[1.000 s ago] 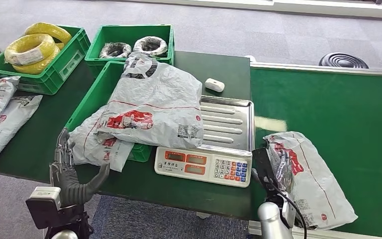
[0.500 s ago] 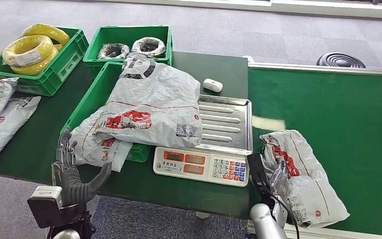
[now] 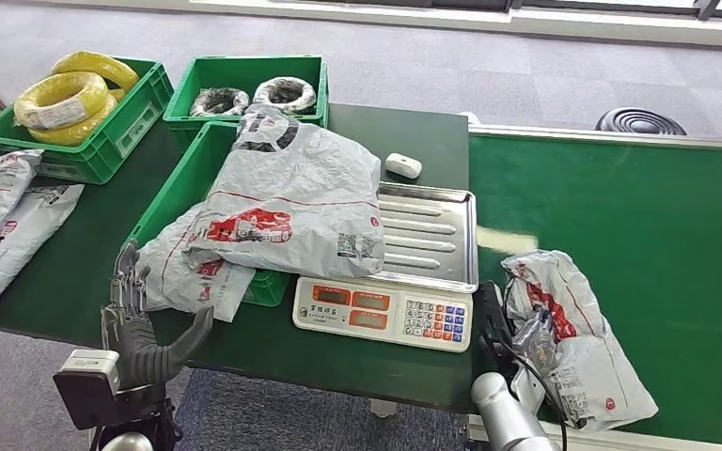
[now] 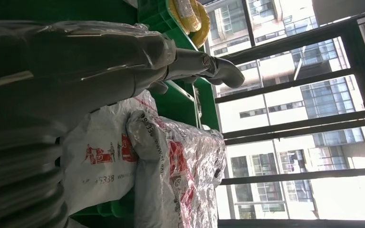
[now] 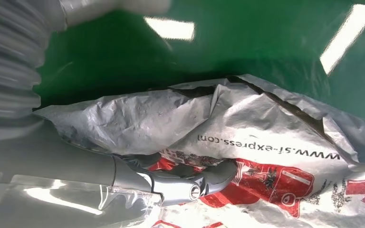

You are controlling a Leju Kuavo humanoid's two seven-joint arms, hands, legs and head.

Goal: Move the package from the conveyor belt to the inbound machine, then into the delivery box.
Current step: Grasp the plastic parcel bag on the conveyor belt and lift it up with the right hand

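Lower right of the head view, the right hand [image 3: 526,331] is starting to close on the package [image 3: 578,352], crumpling it inward for lifting off the conveyor belt [image 3: 658,216]; the left hand [image 3: 141,324] hangs open, empty.

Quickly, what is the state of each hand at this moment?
Left hand: open, fingers apart, holding nothing.
Right hand: on the grey courier package on the conveyor belt; a closed grip cannot be told.
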